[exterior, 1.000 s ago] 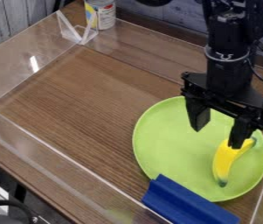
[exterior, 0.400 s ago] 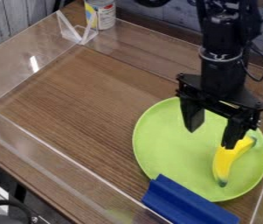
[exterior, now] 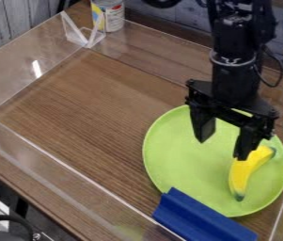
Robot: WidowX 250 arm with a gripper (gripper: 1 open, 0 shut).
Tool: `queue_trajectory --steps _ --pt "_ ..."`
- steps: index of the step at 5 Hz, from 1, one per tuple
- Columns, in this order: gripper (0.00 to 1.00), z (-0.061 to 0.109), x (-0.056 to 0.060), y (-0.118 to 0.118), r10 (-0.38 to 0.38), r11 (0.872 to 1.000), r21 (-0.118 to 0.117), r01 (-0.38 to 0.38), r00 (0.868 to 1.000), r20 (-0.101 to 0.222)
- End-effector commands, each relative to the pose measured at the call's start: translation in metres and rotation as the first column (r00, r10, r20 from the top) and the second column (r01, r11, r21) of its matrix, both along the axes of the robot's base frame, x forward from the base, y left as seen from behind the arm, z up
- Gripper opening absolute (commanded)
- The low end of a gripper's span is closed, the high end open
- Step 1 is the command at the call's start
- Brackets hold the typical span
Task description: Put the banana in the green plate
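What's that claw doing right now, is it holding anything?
Gripper: open, holding nothing; the banana lies on the green plate beneath it.

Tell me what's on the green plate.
The banana lies on the plate, toward its right side. The open gripper hangs over it, one finger hiding part of the banana's left edge. The blue block covers the plate's near rim.

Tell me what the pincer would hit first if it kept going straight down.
Most likely the green plate: the open pincer points down over it. The banana lies by one finger; depth is unclear.
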State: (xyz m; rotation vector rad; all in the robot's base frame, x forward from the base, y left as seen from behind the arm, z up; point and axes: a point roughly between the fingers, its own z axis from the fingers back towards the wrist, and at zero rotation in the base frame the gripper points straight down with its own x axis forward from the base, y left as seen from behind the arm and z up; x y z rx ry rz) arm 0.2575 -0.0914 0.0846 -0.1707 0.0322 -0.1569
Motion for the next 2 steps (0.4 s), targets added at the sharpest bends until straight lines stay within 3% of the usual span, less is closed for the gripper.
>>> queue_trajectory --steps 1,2 --pt "1.0 0.012 0.009 0.006 0.014 1.0 -0.013 -0.013 0.999 0.033" --pt "1.0 0.018 0.017 0.017 0.03 0.999 -0.014 -0.029 0.998 0.046"
